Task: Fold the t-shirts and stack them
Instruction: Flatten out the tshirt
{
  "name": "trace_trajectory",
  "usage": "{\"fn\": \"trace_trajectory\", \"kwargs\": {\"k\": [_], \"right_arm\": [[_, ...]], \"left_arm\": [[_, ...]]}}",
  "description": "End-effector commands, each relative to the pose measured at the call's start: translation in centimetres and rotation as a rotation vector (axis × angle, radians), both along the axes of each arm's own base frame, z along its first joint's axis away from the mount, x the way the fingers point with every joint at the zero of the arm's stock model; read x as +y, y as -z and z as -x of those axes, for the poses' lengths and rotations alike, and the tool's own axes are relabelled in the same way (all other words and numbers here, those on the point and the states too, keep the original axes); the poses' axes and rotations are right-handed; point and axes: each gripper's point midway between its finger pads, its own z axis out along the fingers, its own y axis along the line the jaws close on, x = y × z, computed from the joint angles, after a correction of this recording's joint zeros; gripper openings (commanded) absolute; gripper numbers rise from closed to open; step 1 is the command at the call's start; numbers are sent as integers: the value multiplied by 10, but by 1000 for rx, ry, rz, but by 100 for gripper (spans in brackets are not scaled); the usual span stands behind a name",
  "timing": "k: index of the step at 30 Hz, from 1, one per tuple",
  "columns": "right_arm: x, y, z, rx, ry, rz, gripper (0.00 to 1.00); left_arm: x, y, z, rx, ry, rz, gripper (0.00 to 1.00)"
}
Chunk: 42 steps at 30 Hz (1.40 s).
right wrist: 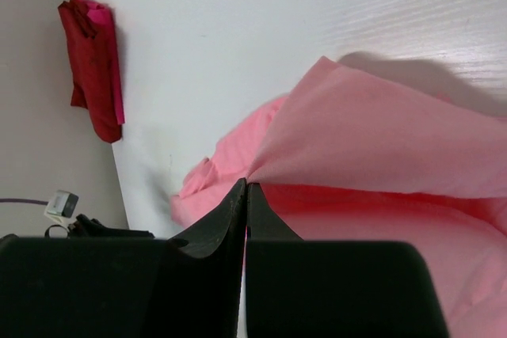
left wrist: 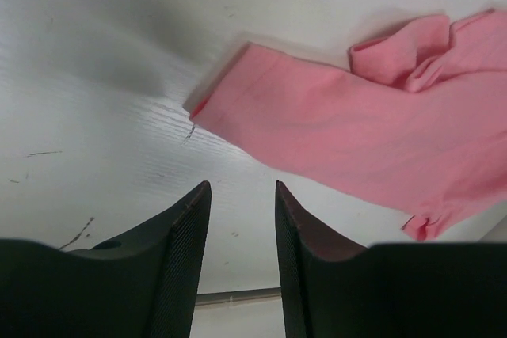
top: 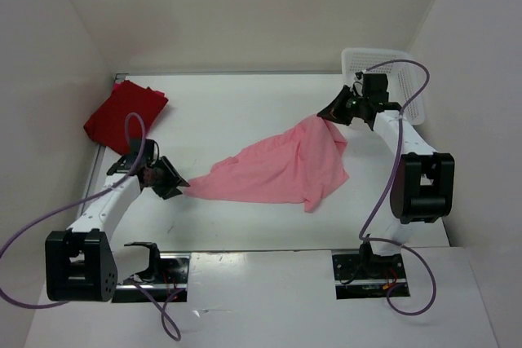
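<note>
A light pink t-shirt (top: 281, 165) stretches across the table from back right to front left. My right gripper (top: 330, 116) is shut on its raised far corner; in the right wrist view the cloth (right wrist: 380, 140) fans out from the closed tips of that gripper (right wrist: 245, 184). My left gripper (top: 175, 185) stands open just short of the shirt's near end, with only bare table between its fingers (left wrist: 242, 184). That end of the pink shirt (left wrist: 356, 132) lies flat on the table. A folded dark crimson shirt (top: 124, 116) sits at the back left, with a bright magenta edge (right wrist: 117, 77) showing on it.
A white mesh basket (top: 408, 67) stands at the back right corner, behind my right arm. White walls close in the table on the left, back and right. Purple cables loop from both arms.
</note>
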Motion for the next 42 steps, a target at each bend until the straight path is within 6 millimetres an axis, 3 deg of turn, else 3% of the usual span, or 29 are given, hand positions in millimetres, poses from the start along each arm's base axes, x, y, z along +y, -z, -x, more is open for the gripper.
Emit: {"fn": "trace_trajectory", "kwargs": {"k": [1,10,13,17,18,22,24,25,27,28,30,34,38,39,40,41,42], "right_arm": [[4,-21,1,-84,-13,2,0],[5,-22,7,-82,-20,-4,0],[6,-22,11,-81,-27,-9,0],[8,-24,13,-85,-29,-21,0],[8,-24,13,-85,-29,-21,0],[6,-20,16,-71,-16,-21,0],[12,-3,18,-15,-12,-10,0],[7,-3,11,-17,20,6,0],[17,16,10,45,14,38,0],[13,17,0,44,39,60,0],[17,36,-8,90,32,72,0],[22,24,-37,68,34,79,0],[41,-33,-33,-43,-30,109,0],[45,-43,-20,-49,-58,124,0],[56,-78,0,-120,-84,114,0],[60,-92,12,-154,-91,113,0],[69,-113,47,-188,-128,105,0]], "left_arm": [[0,10,-6,7,-103,42,45],[-2,56,-11,139,-121,55,38],[-1,59,-16,122,-132,52,37],[5,65,-19,123,-158,21,27],[7,63,-23,112,-162,13,17],[13,43,-52,39,-179,4,0],[23,19,-78,-38,-165,-24,0],[35,10,-85,-57,-187,-32,0],[53,-2,-100,-96,-219,-36,0],[73,-19,-113,-143,-257,-34,0],[86,-26,-125,-160,-274,-13,0],[105,-55,-149,-238,-296,-16,0],[102,-83,-161,-317,-274,1,0],[101,-88,-160,-329,-268,7,0],[100,-92,-157,-341,-268,5,0],[97,-90,-154,-338,-262,14,0],[97,-98,-153,-359,-260,11,0]]}}
